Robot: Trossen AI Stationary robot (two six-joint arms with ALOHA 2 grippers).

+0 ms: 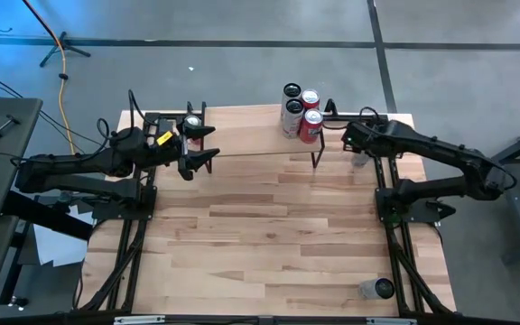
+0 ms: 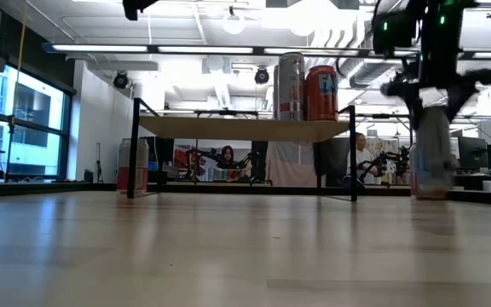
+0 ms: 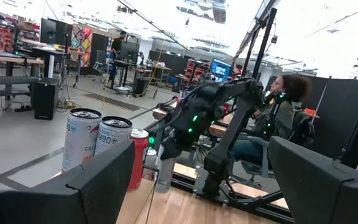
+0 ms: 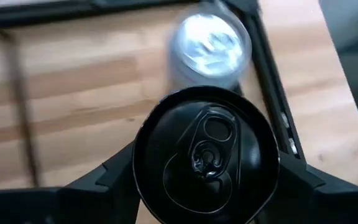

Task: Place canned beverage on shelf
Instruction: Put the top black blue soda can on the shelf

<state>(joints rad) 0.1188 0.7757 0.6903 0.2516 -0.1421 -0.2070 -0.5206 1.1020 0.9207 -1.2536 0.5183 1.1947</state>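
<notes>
1. Four cans stand bunched on the shelf toward its right end, along the table's far edge.
2. A red-and-white can stands on the table by the shelf's left legs; another can stands near the table's near right corner.
3. The right gripper, off the shelf's right end, clamps a black-topped can between its fingers, just above a silver can on the table.
4. The left gripper hovers open over the shelf's left end.

Grey polished concrete floor crossed by dark seams; white open ceiling with long strip lights; tall window at left; seated person among workstations
</notes>
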